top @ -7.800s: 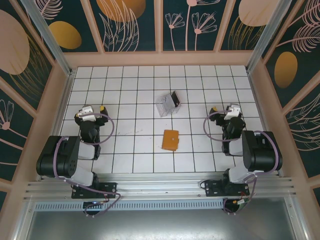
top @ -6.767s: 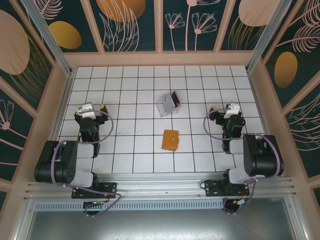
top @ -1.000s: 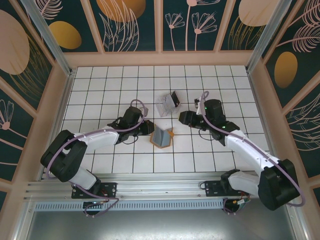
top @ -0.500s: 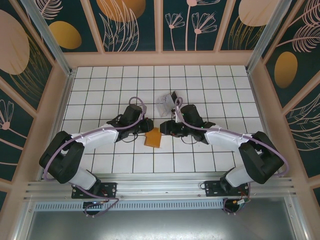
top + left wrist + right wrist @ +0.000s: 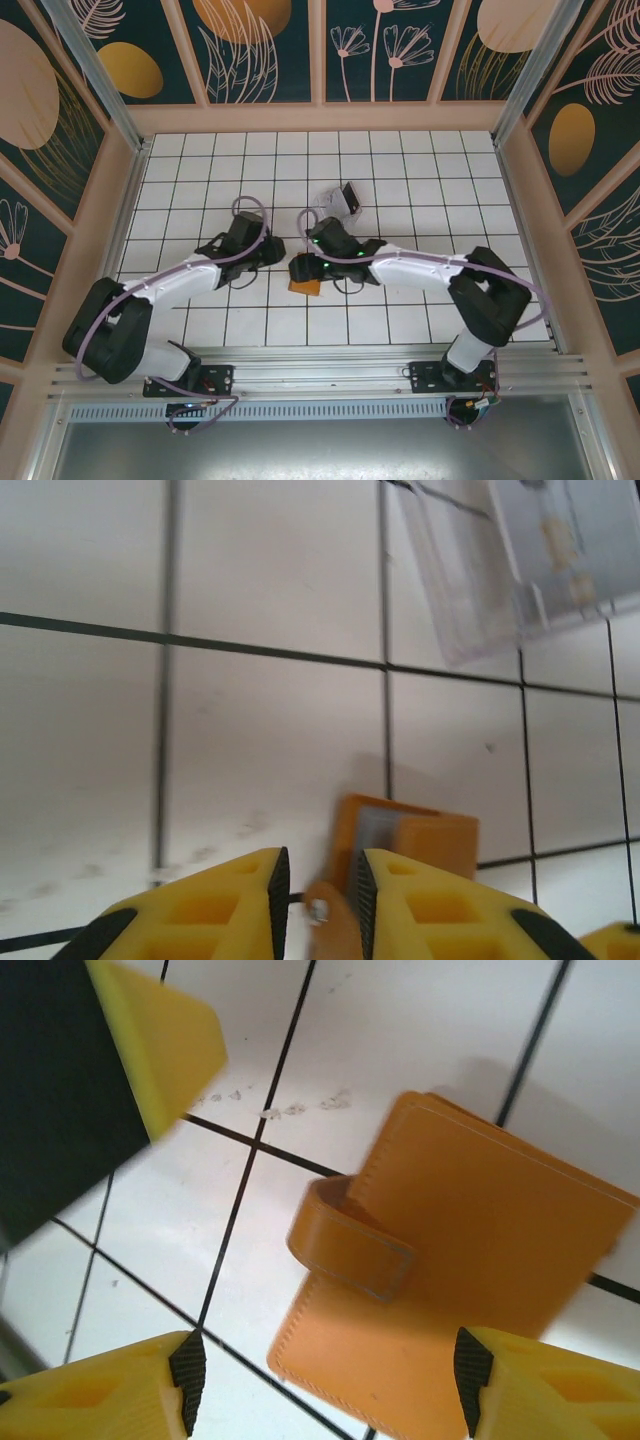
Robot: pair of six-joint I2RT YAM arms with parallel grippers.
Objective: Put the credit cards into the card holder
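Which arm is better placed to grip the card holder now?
Right, probably. The right gripper hangs open over the card holder, a finger on each side; the left gripper sits off its edge.

From the top camera the card holder [image 5: 305, 287] is mostly buried under the right gripper [image 5: 302, 268], with just an orange sliver poking out. On the left wrist cam the clear case [image 5: 510, 570] runs off the top-right corner, too blurry to tell what's inside. The right wrist cam chops off the holder's lower edge.
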